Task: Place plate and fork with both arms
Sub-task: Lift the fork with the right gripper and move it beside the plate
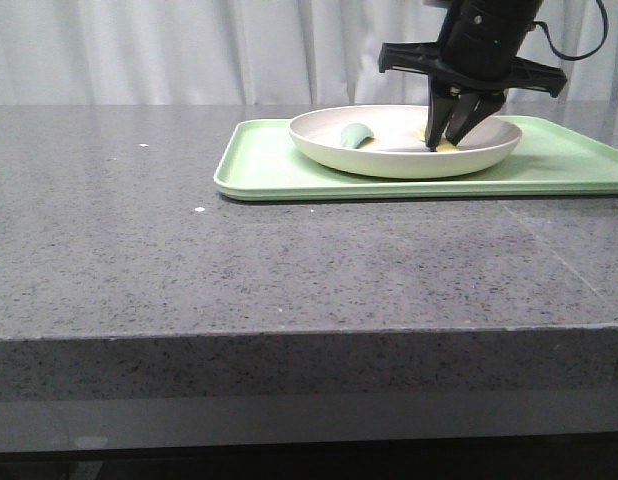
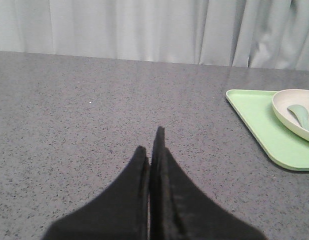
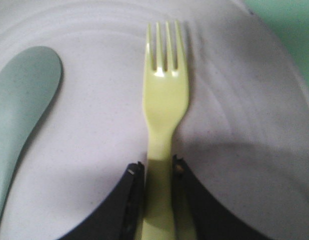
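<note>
From the front camera I see the right end effector (image 1: 451, 137) reaching down into the plate (image 1: 405, 141), its black fingers narrowed to a point over a sliver of pale yellow, the fork (image 1: 444, 146), at the plate's right side. The plate sits on the light-green tray (image 1: 279, 165), which lies toward the back right of the grey speckled tabletop (image 1: 239, 260). A grey-green spoon (image 1: 355, 135) rests in the plate, left of the fingers.

On my left wrist camera, the left end effector (image 2: 150, 145) has its two black fingers pressed together with nothing between them, above bare tabletop. The tray (image 2: 259, 125), the plate (image 2: 294, 117) and the spoon (image 2: 300, 115) show well apart from it.

On my right wrist camera, the fork (image 3: 164, 100) lies flat on the plate's floor (image 3: 244, 125), tines pointing away from the fingers. The right end effector (image 3: 158, 167) has a finger on each side of the fork's handle, both touching it, pinching the handle. The spoon (image 3: 22, 105) lies beside the fork, apart from it, in the same plate.
</note>
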{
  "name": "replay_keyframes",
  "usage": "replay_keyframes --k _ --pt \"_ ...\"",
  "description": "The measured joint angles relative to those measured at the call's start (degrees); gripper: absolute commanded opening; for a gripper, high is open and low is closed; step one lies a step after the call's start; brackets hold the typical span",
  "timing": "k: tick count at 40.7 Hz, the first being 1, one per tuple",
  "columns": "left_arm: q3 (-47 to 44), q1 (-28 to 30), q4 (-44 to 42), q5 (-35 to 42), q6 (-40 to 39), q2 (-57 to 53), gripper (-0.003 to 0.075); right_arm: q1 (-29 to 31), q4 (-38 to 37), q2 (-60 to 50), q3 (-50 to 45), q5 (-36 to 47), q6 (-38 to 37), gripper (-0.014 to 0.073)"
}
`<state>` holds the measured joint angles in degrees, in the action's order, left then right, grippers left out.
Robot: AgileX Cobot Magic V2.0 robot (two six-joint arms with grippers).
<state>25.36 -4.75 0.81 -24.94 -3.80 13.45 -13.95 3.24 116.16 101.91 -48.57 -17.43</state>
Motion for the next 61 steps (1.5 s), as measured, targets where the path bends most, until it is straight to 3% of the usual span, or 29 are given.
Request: replay_keyframes --k 7,34,49,61 --pt "0.0 0.0 0.0 0.0 0.0 0.0 -0.0018 0.0 0.0 0.0 0.0 0.0 0.0 -0.0008" --pt "0.0 0.0 0.0 0.0 0.0 0.0 -0.0018 0.2 0.0 -5.4 1.8 -0.9 0.0 -0.0008" --pt "0.0 0.0 0.0 0.0 0.0 0.0 -0.0018 7.7 0.0 -5.5 4.5 -6.4 1.9 -0.0008" --pt "0.0 0.0 0.0 0.0 0.0 0.0 -0.0018 11.9 -0.5 -4.1 4.6 -7.0 8.3 -0.0008"
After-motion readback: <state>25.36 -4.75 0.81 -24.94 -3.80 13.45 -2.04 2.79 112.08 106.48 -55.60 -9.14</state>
